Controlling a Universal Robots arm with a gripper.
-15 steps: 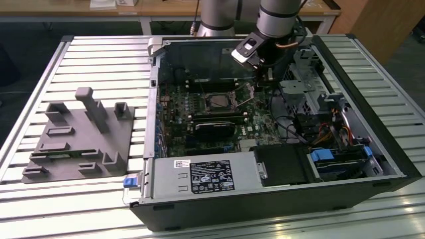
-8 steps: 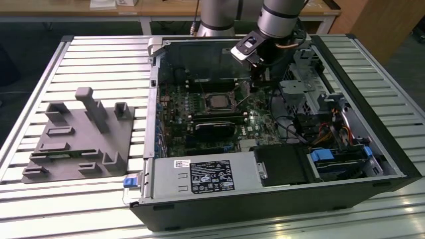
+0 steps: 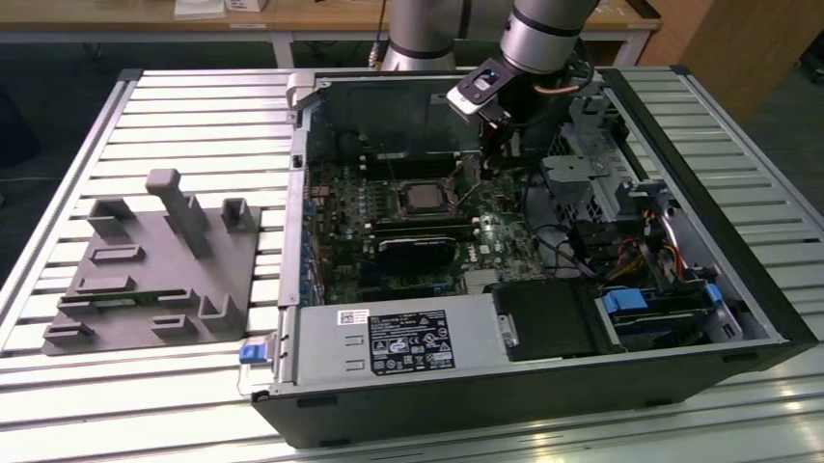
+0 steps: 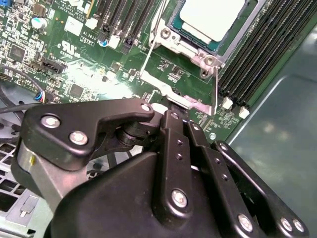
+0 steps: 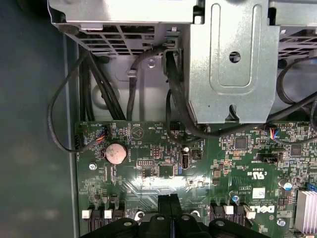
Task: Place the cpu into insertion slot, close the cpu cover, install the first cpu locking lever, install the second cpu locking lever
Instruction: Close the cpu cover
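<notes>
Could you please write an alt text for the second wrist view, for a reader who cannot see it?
The black gripper hangs close over a green motherboard, just beside the processor socket. The silver-faced cpu sits there, framed by the metal of the socket, with black memory slots alongside.

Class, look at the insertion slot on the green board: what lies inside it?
The cpu lies inside the insertion slot, pale metal face up. Whatever lies beneath the cpu is covered by it and cannot be seen.
</notes>
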